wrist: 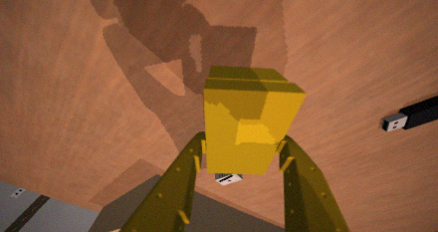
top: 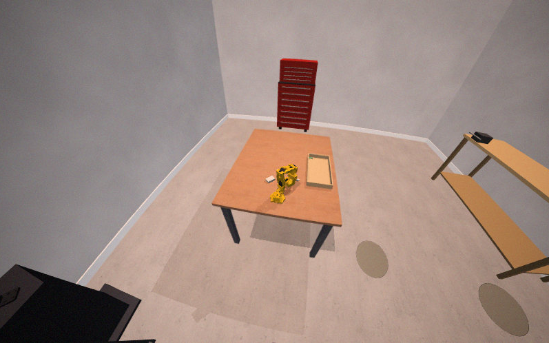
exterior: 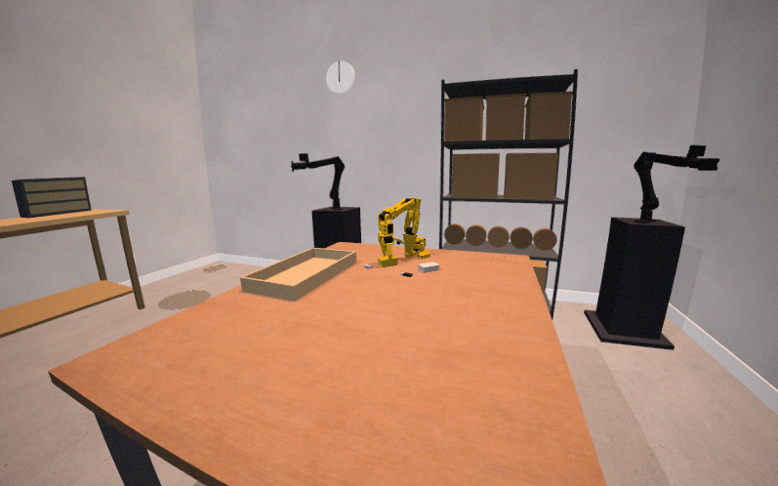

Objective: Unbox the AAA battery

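Observation:
In the wrist view my gripper [wrist: 241, 151] is shut on the yellow box [wrist: 249, 116] and holds it above the table, over its own shadow. A seam runs across the box near its far end. The arm [top: 284, 180] stands near the middle of the table, left of the tan tray [top: 319, 169]. From the other side the arm [exterior: 400, 232] is right of the tray [exterior: 298, 272]. A tiny green speck lies in the tray's far corner; I cannot tell what it is. I cannot see the battery clearly in any view.
A black USB stick [wrist: 410, 115] lies on the table to the right of the box, also seen from the far camera [exterior: 405, 274]. A small white-and-black piece [wrist: 229, 178] lies under the box. A pale grey box [exterior: 429, 265] sits by the arm.

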Controlling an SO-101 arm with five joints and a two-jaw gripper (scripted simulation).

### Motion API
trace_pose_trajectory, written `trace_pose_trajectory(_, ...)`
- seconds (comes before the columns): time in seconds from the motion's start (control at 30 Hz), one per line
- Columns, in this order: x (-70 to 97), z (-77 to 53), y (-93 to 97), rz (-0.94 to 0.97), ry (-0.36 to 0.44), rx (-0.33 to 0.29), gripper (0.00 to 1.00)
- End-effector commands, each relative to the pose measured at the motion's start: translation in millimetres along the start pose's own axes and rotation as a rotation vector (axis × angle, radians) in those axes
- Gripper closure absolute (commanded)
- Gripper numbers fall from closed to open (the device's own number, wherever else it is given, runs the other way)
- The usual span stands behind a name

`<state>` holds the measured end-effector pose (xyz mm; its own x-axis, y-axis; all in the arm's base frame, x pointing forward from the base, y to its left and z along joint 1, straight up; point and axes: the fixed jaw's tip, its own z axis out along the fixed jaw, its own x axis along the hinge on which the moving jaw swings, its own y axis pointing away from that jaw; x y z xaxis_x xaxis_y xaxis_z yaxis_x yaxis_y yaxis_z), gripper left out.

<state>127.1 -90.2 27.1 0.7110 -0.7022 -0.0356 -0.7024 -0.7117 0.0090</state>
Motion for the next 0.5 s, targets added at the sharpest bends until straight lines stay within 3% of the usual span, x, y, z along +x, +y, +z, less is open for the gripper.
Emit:
trace_pose_trajectory(0.0,3.1,-3.9,-2.4,0.002,0.035,0.009,0.77)
trace_pose_trajectory(0.47,3.4,-2.0,-3.6,0.002,0.035,0.009,0.77)
